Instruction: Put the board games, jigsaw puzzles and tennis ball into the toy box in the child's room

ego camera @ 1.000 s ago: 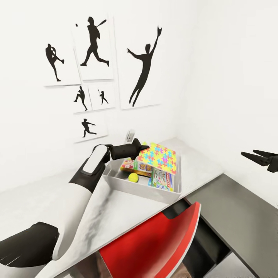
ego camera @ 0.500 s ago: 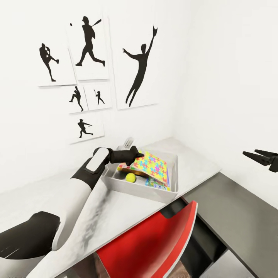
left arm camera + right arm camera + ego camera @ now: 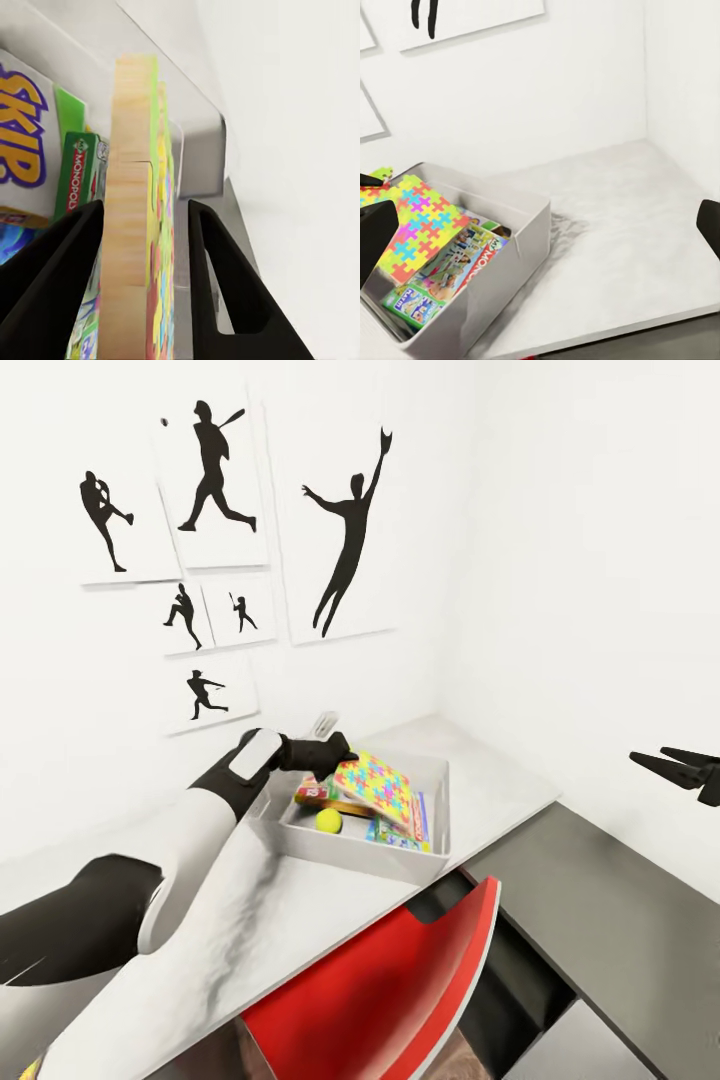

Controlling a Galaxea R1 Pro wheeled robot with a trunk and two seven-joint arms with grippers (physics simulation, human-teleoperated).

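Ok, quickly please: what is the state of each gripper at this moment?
Left gripper: its jaws stand on both sides of the jigsaw puzzle over the toy box; grip cannot be told.
Right gripper: open, holding nothing.

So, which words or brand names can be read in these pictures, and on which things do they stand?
"MONOPOLY" on the green Monopoly box in the toy box.
"SKIP", purple-edged orange letters on the white game box beside it.
Print on the boxes under the jigsaw puzzle in the head view: too small to read.
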